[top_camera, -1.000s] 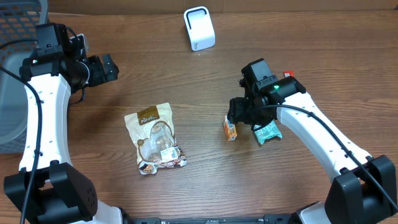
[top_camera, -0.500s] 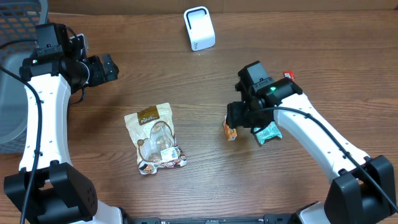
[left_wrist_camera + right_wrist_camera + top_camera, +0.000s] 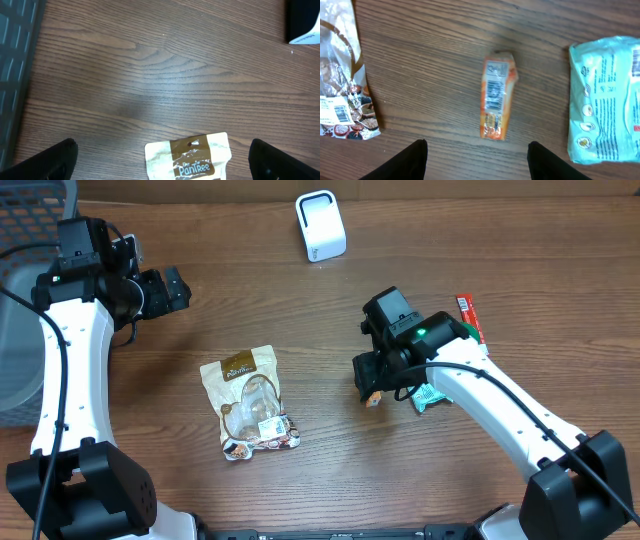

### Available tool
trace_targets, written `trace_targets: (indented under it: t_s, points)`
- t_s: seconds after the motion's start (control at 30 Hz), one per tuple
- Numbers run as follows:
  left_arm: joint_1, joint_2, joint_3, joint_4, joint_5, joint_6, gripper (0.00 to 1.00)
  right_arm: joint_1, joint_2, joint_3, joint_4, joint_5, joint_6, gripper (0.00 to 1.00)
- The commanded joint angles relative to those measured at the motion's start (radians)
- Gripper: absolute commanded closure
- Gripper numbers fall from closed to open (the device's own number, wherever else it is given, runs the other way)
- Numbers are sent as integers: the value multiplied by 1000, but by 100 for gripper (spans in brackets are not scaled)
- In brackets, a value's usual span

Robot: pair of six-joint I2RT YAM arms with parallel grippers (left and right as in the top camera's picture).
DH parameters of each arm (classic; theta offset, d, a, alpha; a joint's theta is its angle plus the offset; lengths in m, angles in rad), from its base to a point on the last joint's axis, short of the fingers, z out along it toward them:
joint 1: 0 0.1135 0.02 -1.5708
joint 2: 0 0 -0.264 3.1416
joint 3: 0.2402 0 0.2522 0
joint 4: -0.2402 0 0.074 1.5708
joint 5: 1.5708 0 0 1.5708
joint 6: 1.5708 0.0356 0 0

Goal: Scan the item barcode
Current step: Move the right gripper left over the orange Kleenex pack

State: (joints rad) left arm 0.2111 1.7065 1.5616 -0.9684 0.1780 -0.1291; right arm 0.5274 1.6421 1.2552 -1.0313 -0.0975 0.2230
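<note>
A small orange packet [image 3: 497, 95] lies flat on the wooden table, its barcode [image 3: 494, 91] facing up. My right gripper [image 3: 477, 165] hovers over it, open, with the packet lying just ahead of the black fingertips [image 3: 407, 161] and nothing between them. In the overhead view the right gripper [image 3: 368, 375] covers most of the orange packet [image 3: 373, 398]. The white scanner [image 3: 320, 225] stands at the back middle of the table. My left gripper [image 3: 172, 288] is open and empty at the far left, well away from the packet.
A tan Pantree snack bag [image 3: 250, 400] lies left of centre, its top edge showing as the bag [image 3: 192, 159] in the left wrist view. A teal packet [image 3: 605, 102] lies right of the orange one. A red stick [image 3: 468, 315] lies further right. A grey basket [image 3: 15, 330] sits at the left edge.
My right arm has shifted left over the orange packet, now hiding most of it from above and uncovering the red stick. The left arm has not moved.
</note>
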Motion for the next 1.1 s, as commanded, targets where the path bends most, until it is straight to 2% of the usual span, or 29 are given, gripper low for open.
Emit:
trace_targets:
  t_s: [0.0, 0.5, 0.77, 0.87, 1.07]
  points:
    - [-2, 0, 3, 1, -6, -9, 0, 14, -10, -24, 26, 19, -19, 35]
    - [-2, 0, 2, 0, -6, -9, 0, 15, -10, -255, 326, 81, -19, 36]
    - [-2, 0, 2, 1, -6, -9, 0, 15, -10, -268, 372, 71, -11, 53]
    - [-2, 0, 2, 1, -6, -9, 0, 15, -10, -268, 372, 70, -11, 65]
    - [-2, 0, 2, 1, -6, -9, 0, 15, -10, -268, 388, 70, 53, 73]
